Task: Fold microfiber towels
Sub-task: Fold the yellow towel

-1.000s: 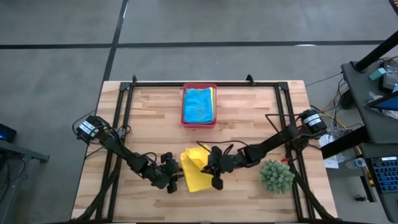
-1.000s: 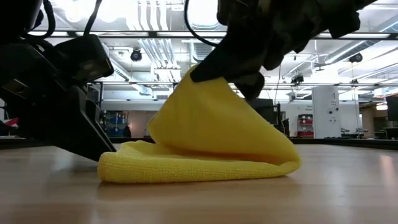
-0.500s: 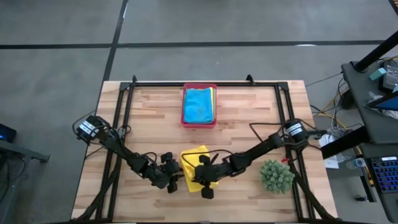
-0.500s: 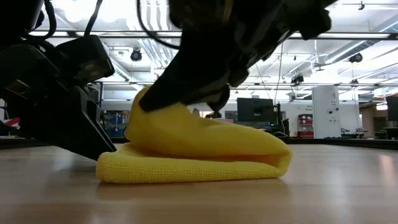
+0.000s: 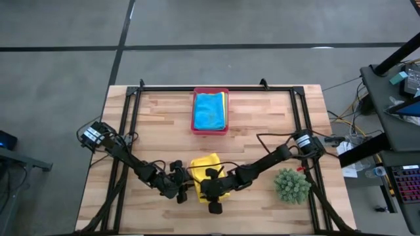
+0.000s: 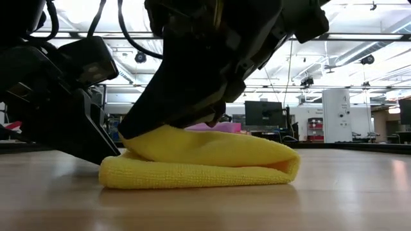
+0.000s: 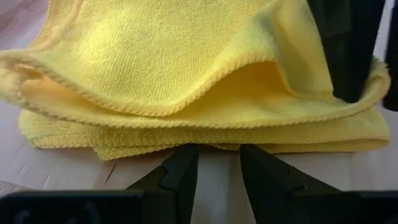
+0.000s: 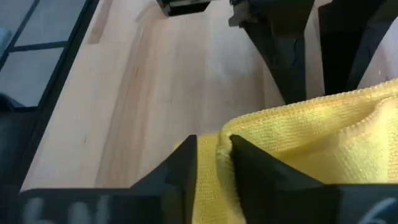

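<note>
High view: the soft yellow microfiber towel [image 5: 205, 172] lies doubled over at the 6 o'clock side of the pale wooden worktop [image 5: 157, 124], with both dark arms meeting over it. The right gripper [image 5: 211, 189] sits on the towel's 6 o'clock half, and in the right wrist view its two fingers [image 8: 186, 168] straddle the hemmed edge of the upper layer [image 8: 298, 134] with a narrow gap between them. They are already letting that hem go. Pressing down there would lay the carried-over flap flat on the layer beneath, and the low view fits that: the gripper bears on the towel's top [image 6: 199, 154] though the upper layer still bulges up loosely.

The left gripper [image 5: 183, 189] waits just beside the towel's 9 o'clock edge, its fingers [image 7: 181, 174] parted a little and empty, tips right at the folded stack, probably to stop the cloth from sliding.

At 12 o'clock a pink plastic tray [image 5: 210, 131] holds a folded turquoise blue towel [image 5: 209, 111] with a yellow edge showing under it at its 3 o'clock side, so some towels seem finished. A spiky green plant [image 5: 291, 185] stands at about 4 o'clock, clear of the work.

No brand, label or writing is readable on the towels, tray or arms.
</note>
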`<move>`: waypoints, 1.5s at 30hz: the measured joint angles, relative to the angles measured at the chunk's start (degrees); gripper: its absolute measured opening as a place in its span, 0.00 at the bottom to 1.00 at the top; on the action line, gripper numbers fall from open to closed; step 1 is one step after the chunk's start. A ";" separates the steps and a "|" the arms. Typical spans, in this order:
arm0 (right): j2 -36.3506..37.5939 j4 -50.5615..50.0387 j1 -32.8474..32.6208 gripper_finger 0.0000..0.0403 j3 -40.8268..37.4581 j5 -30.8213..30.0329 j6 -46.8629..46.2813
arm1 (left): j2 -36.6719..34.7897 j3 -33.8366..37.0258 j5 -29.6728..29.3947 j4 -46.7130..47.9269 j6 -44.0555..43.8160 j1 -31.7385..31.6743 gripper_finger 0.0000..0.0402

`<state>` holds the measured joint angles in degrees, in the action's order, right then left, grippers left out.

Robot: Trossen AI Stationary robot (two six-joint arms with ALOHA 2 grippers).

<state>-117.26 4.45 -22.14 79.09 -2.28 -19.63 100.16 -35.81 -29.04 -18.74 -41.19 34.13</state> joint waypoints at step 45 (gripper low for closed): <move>0.20 -13.49 -0.34 0.55 10.38 6.71 1.44 | -2.91 0.05 1.81 2.47 -0.20 0.00 0.27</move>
<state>-117.05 -9.03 -22.48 89.47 4.43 -18.20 97.25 -35.76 -27.22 -16.28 -41.39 34.13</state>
